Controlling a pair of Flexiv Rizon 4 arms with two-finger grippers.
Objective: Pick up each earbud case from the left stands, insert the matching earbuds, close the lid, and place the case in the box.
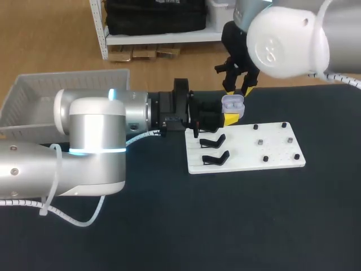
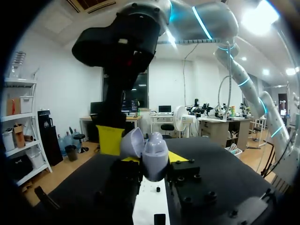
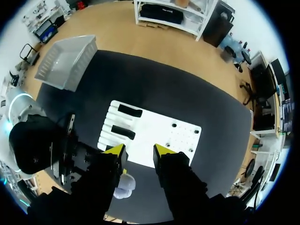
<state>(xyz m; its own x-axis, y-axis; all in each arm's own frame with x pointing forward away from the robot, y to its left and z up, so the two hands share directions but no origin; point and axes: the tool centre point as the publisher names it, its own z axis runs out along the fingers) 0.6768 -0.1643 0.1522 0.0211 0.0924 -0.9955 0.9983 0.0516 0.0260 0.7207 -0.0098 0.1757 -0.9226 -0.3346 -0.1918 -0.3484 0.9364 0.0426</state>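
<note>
Left gripper (image 1: 228, 116) reaches across from the left side, fingers pinching the lilac earbud case (image 1: 232, 103) by its base. The case is held upright above the far edge of the white board (image 1: 248, 164), with its lid tipped open.

Right gripper (image 1: 238, 88) hangs just above the case, fingers spread and nothing between them. From the right wrist, the case (image 3: 124, 183) sits slightly off under one finger, not centred.

Small dark pegs (image 1: 260, 142) lie on the right arm's side. Likely the right arm fetches the earbuds.

Lavender earbud case (image 1: 232, 104), white board (image 1: 251, 161), black stands (image 1: 215, 158), dark table (image 1: 225, 226), pale grey basket (image 1: 28, 93)
</note>
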